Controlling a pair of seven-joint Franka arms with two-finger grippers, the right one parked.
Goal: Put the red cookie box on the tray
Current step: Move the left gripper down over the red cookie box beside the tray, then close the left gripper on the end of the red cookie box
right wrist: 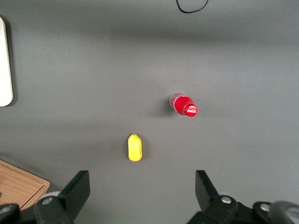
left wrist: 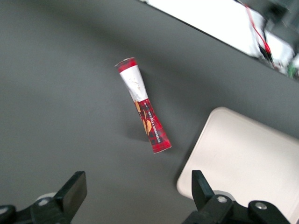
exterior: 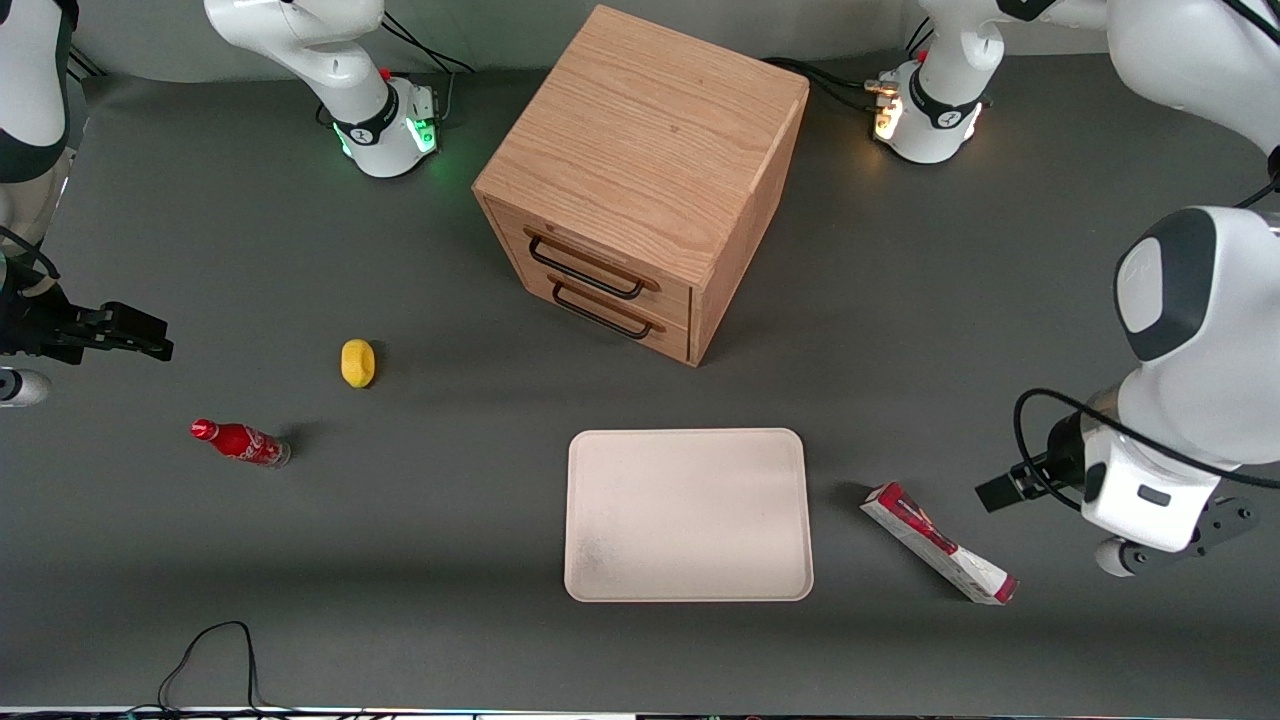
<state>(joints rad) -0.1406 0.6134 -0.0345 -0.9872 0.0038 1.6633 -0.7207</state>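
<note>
The red cookie box [exterior: 938, 543] lies flat on the grey table beside the tray [exterior: 688, 515], toward the working arm's end, set at a slant. Nothing lies on the pale cream-pink tray. My left gripper [exterior: 1003, 489] hangs above the table beside the box, a little farther from the front camera than the box's middle. In the left wrist view the gripper [left wrist: 138, 183] is open with only bare table between its fingers. The box [left wrist: 144, 105] lies a short way ahead of them, apart, and the tray's corner [left wrist: 247, 158] sits by one finger.
A wooden two-drawer cabinet [exterior: 640, 180] stands farther from the front camera than the tray. A yellow object [exterior: 357, 362] and a small red soda bottle [exterior: 240, 442] lie toward the parked arm's end. A black cable [exterior: 210, 650] loops at the table's near edge.
</note>
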